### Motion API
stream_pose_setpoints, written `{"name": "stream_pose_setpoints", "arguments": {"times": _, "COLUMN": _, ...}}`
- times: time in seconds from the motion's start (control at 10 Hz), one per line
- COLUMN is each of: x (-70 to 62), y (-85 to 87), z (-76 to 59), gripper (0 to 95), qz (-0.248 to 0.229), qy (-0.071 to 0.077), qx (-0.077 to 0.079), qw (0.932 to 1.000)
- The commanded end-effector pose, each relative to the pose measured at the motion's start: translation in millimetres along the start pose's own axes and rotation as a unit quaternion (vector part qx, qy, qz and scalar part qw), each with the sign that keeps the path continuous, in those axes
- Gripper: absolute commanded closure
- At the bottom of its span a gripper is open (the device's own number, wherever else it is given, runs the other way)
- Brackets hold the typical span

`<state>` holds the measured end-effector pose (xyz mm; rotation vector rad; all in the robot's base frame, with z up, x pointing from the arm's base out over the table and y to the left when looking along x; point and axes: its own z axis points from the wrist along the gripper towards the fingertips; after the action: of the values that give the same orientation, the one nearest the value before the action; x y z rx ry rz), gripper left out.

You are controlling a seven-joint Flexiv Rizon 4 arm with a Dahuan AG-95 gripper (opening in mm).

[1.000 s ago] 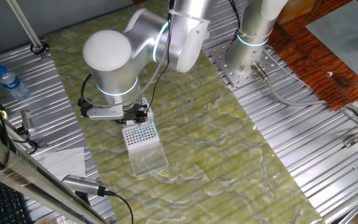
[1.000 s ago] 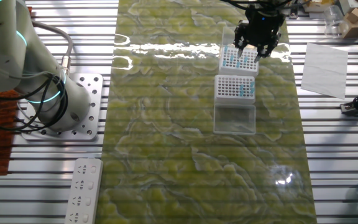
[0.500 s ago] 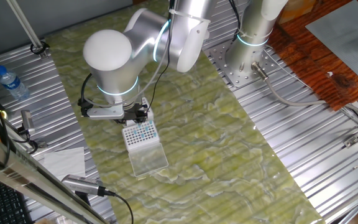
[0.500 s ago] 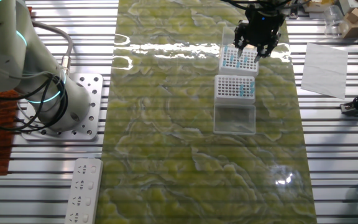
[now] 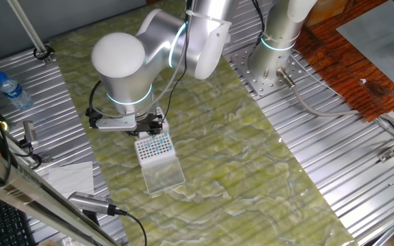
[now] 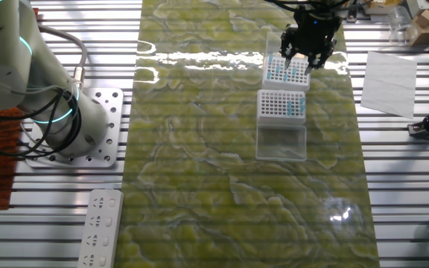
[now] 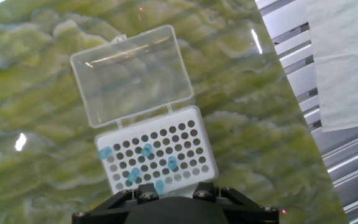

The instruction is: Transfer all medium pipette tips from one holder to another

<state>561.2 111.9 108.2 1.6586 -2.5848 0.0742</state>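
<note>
Two white racks stand end to end on the green mat. The far rack (image 6: 281, 74) holds several light-blue medium pipette tips (image 6: 275, 68). The near rack (image 6: 272, 104) holds a few tips (image 6: 299, 110) along its right side, and its clear lid (image 6: 280, 143) lies open toward the front. My gripper (image 6: 306, 61) hovers over the far rack. In the hand view the far rack (image 7: 188, 146) shows several scattered blue tips (image 7: 146, 150) among dark holes, with the lid (image 7: 132, 74) beyond it. Only the gripper's black body shows there, and its fingertips are hidden.
A white paper sheet (image 6: 389, 74) lies on the ribbed metal right of the mat, also in the hand view (image 7: 347, 56). A water bottle (image 5: 12, 90) stands at the left edge. A power strip (image 6: 101, 227) and an arm base (image 6: 58, 112) sit left of the mat.
</note>
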Motion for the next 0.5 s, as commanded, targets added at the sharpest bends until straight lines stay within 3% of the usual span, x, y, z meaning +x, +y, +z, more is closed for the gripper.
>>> {"name": "stream_pose_setpoints", "arguments": {"times": 0.1, "x": 12.7, "y": 13.0, "z": 11.9, "gripper": 76.0, "qz": 0.069, "qy": -0.029, "qx": 0.000, "qw": 0.9972}}
{"name": "stream_pose_setpoints", "arguments": {"times": 0.4, "x": 15.0, "y": 11.2, "z": 16.8, "gripper": 76.0, "qz": 0.074, "qy": -0.032, "qx": 0.005, "qw": 0.9968}}
{"name": "stream_pose_setpoints", "arguments": {"times": 0.5, "x": 15.7, "y": 3.1, "z": 18.6, "gripper": 76.0, "qz": 0.066, "qy": -0.038, "qx": 0.016, "qw": 0.9970}}
